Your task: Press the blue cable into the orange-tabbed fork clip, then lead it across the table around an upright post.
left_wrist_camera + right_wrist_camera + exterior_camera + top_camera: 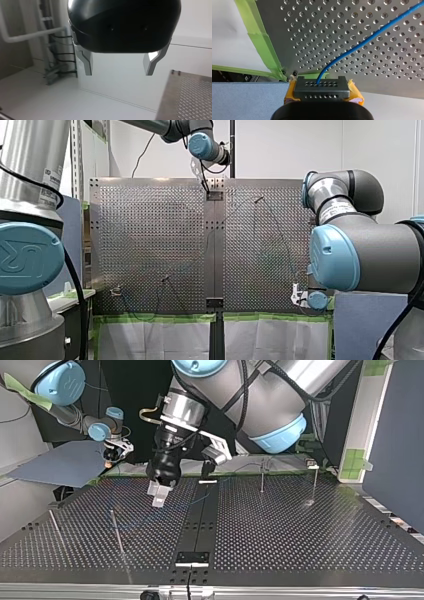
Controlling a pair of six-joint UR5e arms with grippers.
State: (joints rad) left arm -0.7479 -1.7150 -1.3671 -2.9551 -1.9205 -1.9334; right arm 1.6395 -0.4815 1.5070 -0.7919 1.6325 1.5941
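The blue cable (367, 38) runs over the perforated table (352, 15) and ends in a black perforated block (321, 89). My right gripper (322, 96) is shut on that block with its yellow pads, at the table's near right corner in the front view (299, 296). My left gripper (119, 73) is open and holds nothing. It hangs over the far middle of the table (206, 187), at the top view's centre left (159, 497). A small clip (116, 291) sits at the front view's near left; its tab colour is too small to tell.
Thin upright posts stand on the plate: two at the top view's left (117, 532) (55, 527) and two at its far right (261, 477) (315, 485). A dark seam strip (200, 510) runs down the table's middle. Green tape (262, 37) lines the near edge.
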